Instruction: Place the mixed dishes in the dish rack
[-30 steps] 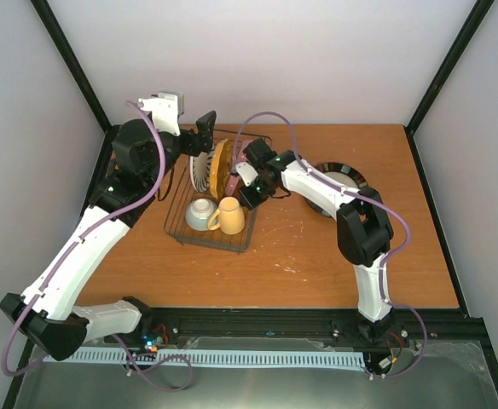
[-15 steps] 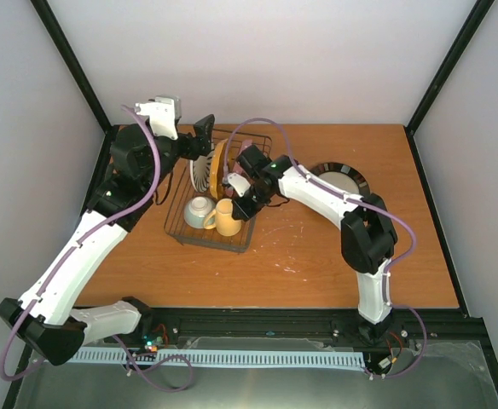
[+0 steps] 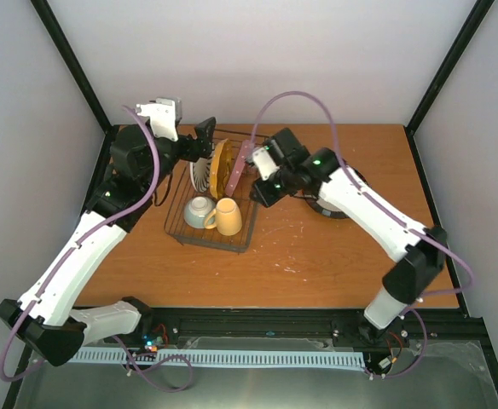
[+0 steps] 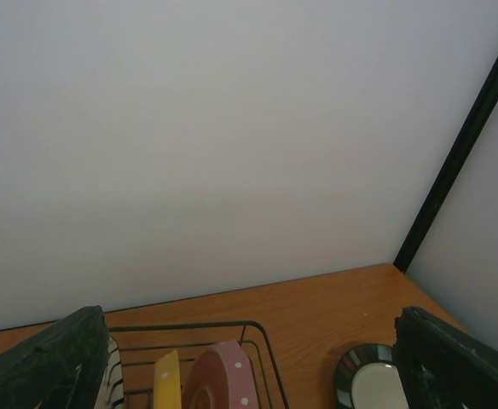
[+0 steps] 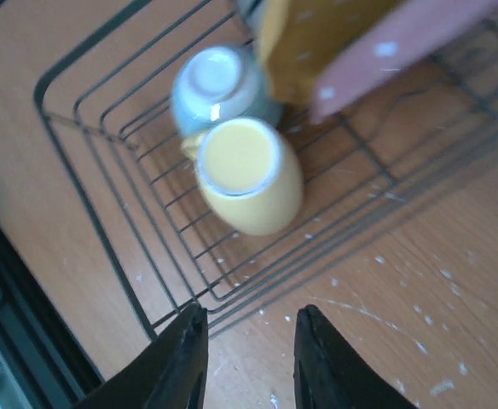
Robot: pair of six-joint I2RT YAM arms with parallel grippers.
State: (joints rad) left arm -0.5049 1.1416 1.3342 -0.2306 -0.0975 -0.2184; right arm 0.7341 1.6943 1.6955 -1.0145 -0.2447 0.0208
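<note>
The dish rack [image 3: 247,232] holds the striped plate [image 3: 200,176], the orange-yellow plate [image 3: 221,167] and the pink plate [image 3: 240,162] on edge. The blue-green bowl [image 3: 199,211] and the yellow mug [image 3: 229,218] lie at its near end. The dark-rimmed beige plate [image 3: 354,181] lies flat on the table, partly hidden by my right arm. My right gripper [image 3: 261,193] is open and empty, just right of the rack; its wrist view shows the mug [image 5: 247,177] and bowl [image 5: 219,85] below. My left gripper [image 3: 207,136] is wide open and empty above the rack's far end.
The left wrist view shows the rack's far rim [image 4: 262,341], the pink plate [image 4: 221,373] and the dark-rimmed plate [image 4: 370,385] before the back wall. Bare wooden table lies right of and in front of the rack. Black frame posts stand at the corners.
My right gripper has opened and drawn back to the right and up. The pink plate stays standing in the rack. The left arm has hardly moved.
</note>
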